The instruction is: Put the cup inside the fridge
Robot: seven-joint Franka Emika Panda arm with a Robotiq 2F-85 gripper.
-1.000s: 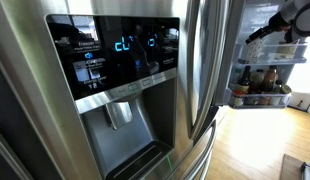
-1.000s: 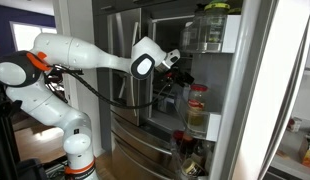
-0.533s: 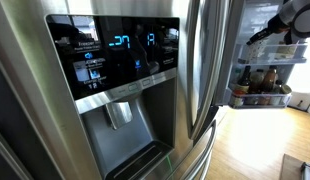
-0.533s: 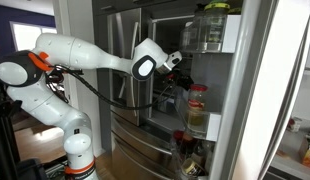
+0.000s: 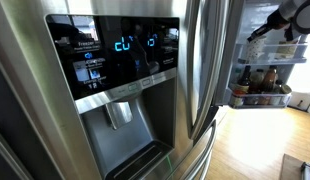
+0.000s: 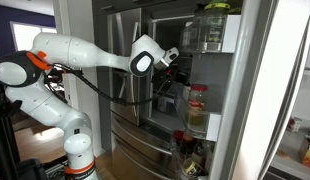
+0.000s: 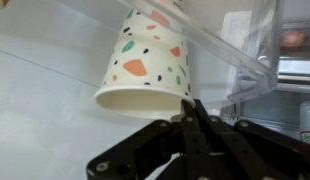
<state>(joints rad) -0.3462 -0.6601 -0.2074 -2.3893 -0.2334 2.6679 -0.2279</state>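
Little was shifted: the arm's [image 6: 85, 52] wrist was moved sideways a touch, and the blue digits [image 5: 135, 43] on the fridge [image 5: 190, 90] panel were changed. The end effector [image 7: 190, 108] was seen clenched on the rim of the spotted cup [image 7: 147, 62]. The cup stood upright inside the open fridge, against its white wall, near a clear shelf [image 7: 245, 62].

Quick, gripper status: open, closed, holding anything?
Gripper: fingers closed, pinching the rim of the white paper cup with coloured speckles.
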